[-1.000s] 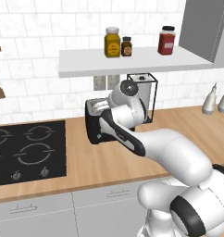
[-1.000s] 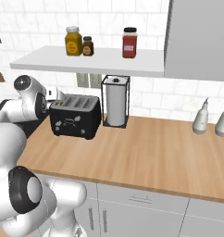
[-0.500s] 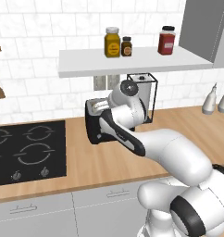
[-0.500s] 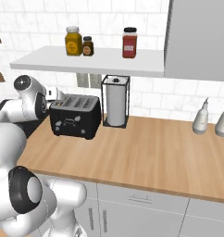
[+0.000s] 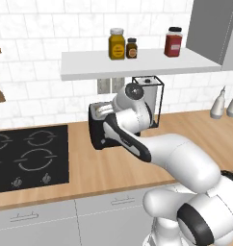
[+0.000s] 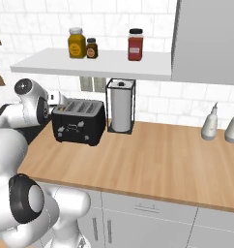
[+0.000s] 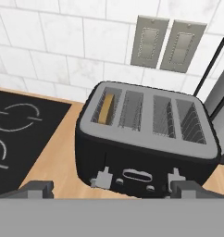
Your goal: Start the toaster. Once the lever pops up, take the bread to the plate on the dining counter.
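- Toaster sits on the counter, bread in its leftmost slot.
- Your gripper hangs wide open, empty, before the toaster's front.

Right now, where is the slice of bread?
In the hand view the bread stands in the leftmost slot of the toaster, the slot nearest the black cooktop. The toaster sits on the wood counter beside the paper towel holder.

White tiled wall, wood counter, grey cabinets.
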{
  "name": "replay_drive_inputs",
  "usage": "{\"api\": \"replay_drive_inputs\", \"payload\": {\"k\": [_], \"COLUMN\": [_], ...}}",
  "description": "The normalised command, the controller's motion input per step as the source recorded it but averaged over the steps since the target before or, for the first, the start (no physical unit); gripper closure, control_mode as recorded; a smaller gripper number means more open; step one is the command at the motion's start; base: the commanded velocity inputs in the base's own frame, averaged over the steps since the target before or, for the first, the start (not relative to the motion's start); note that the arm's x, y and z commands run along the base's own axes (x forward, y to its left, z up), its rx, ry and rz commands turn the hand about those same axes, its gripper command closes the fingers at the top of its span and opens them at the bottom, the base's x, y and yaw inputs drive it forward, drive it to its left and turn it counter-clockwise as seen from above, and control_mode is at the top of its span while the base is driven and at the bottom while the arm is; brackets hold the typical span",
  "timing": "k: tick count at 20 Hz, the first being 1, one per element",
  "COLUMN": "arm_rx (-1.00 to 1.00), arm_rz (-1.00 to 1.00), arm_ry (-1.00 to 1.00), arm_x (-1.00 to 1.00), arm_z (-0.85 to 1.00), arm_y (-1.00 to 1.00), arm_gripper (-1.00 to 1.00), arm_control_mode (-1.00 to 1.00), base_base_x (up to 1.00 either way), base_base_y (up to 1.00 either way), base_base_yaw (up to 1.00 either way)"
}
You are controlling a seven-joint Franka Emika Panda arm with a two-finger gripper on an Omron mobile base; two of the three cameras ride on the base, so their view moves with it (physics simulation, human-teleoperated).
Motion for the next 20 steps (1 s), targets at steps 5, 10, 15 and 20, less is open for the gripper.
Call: {"api": "replay_drive_inputs", "payload": {"k": [5, 10, 15, 20], "arm_rx": [0.00, 0.00, 0.00, 0.00], "arm_rz": [0.00, 0.00, 0.00, 0.00], "arm_ry": [0.00, 0.00, 0.00, 0.00], "arm_x": [0.00, 0.00, 0.00, 0.00], "arm_z": [0.00, 0.00, 0.00, 0.00], "arm_y": [0.00, 0.00, 0.00, 0.00], "arm_gripper": [-1.00, -1.00, -1.00, -1.00], "arm_control_mode": [-1.00, -1.00, -1.00, -1.00], "base_base_x": [0.00, 0.00, 0.00, 0.00], "base_base_y": [0.00, 0.00, 0.00, 0.00], "base_base_yaw": [0.00, 0.00, 0.00, 0.00]}}
